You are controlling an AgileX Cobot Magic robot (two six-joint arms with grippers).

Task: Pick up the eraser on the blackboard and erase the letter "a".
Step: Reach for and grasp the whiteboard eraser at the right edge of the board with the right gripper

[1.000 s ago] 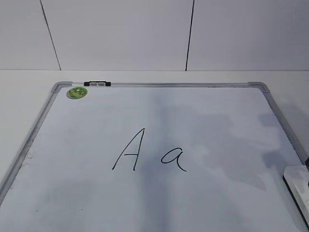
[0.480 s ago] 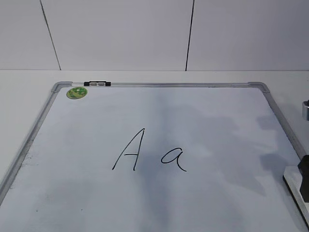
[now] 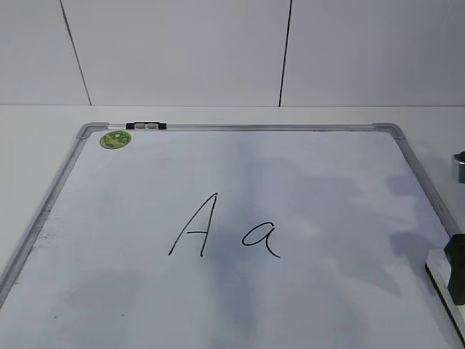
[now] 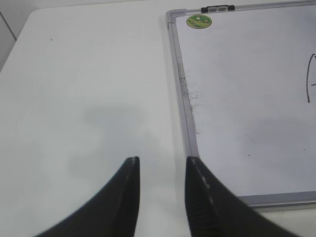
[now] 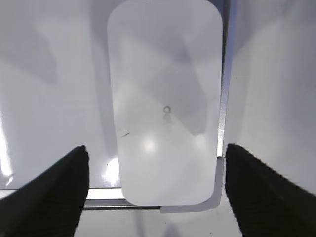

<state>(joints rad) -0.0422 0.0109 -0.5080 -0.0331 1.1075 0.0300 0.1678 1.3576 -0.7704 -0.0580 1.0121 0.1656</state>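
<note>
The board [image 3: 305,189] lies flat on a white table [image 4: 84,89], and it carries two marker letters near its middle: a tall capital "A" [image 3: 195,225] and, just to its right, the small "a" [image 3: 261,238]. A round green sticker [image 3: 115,139] sits in the board's far left corner, with a black-and-clear clip [image 3: 146,126] on the far frame beside it.

The eraser [image 5: 165,101] rests on the board at the near right corner, its long right side along the right frame and its near end over the near frame. In the exterior view only a sliver of it [image 3: 442,267] shows at the right edge, well apart from the "a".

The right gripper [image 5: 155,190] is spread wide over the eraser, one finger to each side of the block's near end and both clear of it; it holds nothing. In the exterior view a dark part of it [image 3: 456,269] shows against the eraser at the right edge.

The left gripper [image 4: 162,165] hangs over the bare table off the board's left edge, near the near left corner, fingers parted by a narrow gap and empty.
</note>
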